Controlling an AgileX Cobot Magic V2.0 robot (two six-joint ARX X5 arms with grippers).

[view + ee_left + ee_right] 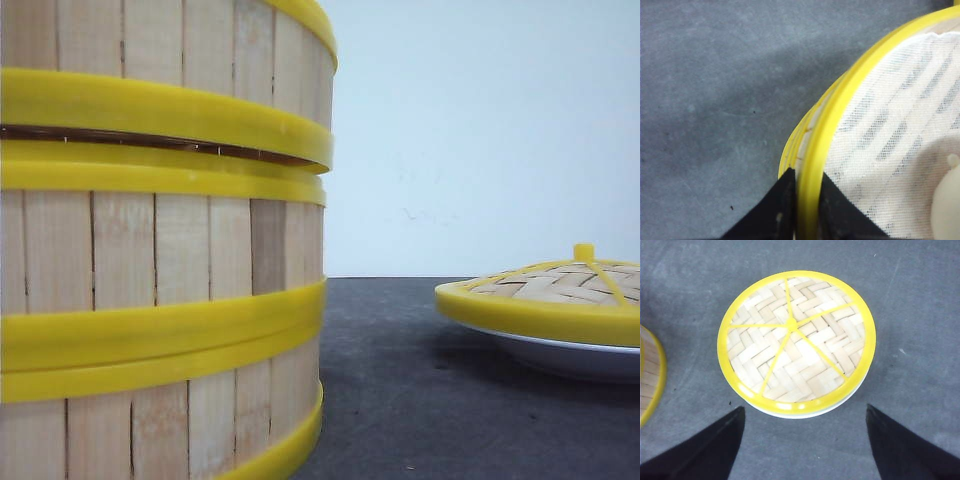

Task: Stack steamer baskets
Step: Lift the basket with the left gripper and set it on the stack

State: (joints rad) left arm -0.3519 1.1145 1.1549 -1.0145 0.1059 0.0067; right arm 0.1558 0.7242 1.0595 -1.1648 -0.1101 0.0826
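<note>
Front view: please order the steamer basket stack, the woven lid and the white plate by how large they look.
1. steamer basket stack, though it sits nearest the camera.
2. woven lid.
3. white plate, mostly hidden under the lid, so unsure.

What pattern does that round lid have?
Woven bamboo lid with yellow spokes and rim; clearest in right wrist view.

Even, bright light; soft shadows; wrist pics slightly blurred nr fingers.
</note>
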